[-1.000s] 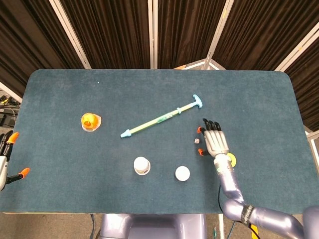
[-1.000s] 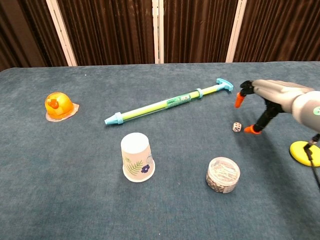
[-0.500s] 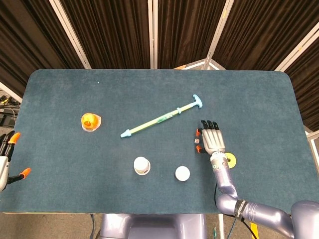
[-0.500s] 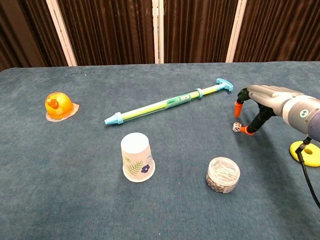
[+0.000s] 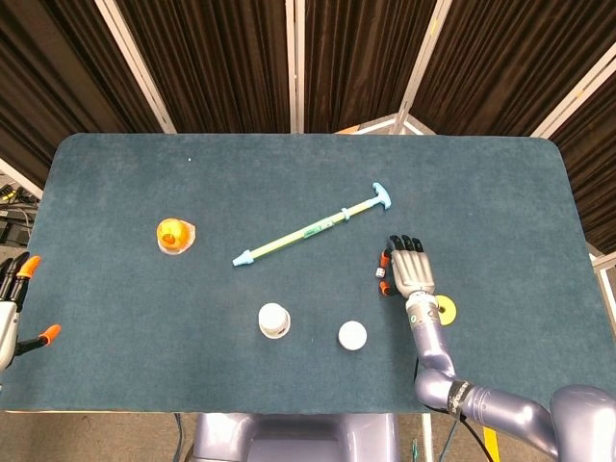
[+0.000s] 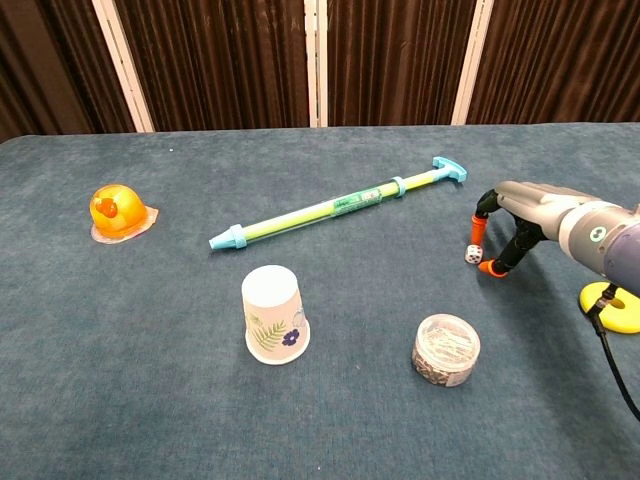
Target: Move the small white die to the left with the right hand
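Dark curtains behind, teal table (image 5: 115, 183) up front. Right hand (image 6: 520, 215) has dropped lower over the last second, orange fingertips (image 6: 478, 228) now bracketing the small white die (image 6: 471, 254), pinch looks imminent, not yet moved.

Table layout, left to right

Duck (image 6: 117, 212) far left; pump (image 6: 338, 205) lies slantwise mid-table; cup (image 6: 273, 314) in front of it, jar (image 6: 446, 349) right of the cup; die (image 6: 472, 254) between pump and jar, right hand (image 6: 530, 215) just over it; disc (image 6: 611, 305) far right.

right hand (image 5: 412, 270) palm-down, small white die (image 5: 381, 273) seemingly between fingertips
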### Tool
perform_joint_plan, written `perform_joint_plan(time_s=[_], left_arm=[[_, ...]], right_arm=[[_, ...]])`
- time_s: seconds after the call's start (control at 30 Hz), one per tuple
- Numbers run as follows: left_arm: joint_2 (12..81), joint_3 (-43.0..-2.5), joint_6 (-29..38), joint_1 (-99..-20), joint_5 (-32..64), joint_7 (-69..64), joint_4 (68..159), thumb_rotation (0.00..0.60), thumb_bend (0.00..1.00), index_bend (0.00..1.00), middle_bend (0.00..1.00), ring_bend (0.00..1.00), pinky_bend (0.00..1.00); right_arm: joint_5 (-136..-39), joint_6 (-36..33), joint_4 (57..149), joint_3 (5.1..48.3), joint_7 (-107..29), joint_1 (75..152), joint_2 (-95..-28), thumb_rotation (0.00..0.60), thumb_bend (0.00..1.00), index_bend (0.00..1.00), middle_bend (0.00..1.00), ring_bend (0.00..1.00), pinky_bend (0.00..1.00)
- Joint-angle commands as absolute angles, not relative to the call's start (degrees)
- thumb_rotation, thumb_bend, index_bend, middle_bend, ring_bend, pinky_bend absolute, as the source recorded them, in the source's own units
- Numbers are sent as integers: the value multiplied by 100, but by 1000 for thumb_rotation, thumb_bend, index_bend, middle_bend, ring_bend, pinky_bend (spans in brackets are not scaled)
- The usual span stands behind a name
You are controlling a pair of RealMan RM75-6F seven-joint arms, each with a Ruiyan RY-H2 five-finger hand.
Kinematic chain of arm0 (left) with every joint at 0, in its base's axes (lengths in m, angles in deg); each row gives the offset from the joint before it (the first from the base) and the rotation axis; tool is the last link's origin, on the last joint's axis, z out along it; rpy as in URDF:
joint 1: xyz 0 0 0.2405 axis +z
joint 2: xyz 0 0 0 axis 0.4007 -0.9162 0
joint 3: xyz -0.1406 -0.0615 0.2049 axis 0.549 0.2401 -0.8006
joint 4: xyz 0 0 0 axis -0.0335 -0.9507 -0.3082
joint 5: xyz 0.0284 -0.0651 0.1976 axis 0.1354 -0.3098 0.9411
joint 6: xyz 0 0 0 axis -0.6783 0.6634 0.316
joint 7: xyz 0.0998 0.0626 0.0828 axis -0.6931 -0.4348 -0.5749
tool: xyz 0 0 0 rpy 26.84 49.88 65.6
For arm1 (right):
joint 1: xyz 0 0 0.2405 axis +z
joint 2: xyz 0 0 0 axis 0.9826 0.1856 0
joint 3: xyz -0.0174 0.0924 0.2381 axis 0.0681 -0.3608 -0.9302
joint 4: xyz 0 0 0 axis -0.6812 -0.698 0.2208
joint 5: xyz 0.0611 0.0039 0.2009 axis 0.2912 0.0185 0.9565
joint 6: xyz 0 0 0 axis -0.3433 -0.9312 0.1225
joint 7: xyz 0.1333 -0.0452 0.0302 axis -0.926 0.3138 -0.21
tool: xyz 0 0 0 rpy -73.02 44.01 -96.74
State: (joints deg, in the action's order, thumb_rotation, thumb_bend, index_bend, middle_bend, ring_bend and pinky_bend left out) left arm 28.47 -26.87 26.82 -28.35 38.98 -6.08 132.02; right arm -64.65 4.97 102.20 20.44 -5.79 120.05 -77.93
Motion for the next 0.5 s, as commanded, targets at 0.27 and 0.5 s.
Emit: perform_joint_plan(time_s=[0.27, 0.5], left_arm=[[2861, -2687, 2649, -2849, 3880, -614, 13182, 600, 60, 0, 0, 0, 0], [2863, -2691, 2634, -2858, 3882, -619, 13190, 600, 60, 0, 0, 0, 0]], right_arm=[[-6474, 616, 9938, 2054, -736, 12051, -7903, 600, 234, 506, 139, 0, 0], [-6571, 597, 9867, 2075, -817, 12068, -7977, 600, 351, 556, 187, 0, 0]])
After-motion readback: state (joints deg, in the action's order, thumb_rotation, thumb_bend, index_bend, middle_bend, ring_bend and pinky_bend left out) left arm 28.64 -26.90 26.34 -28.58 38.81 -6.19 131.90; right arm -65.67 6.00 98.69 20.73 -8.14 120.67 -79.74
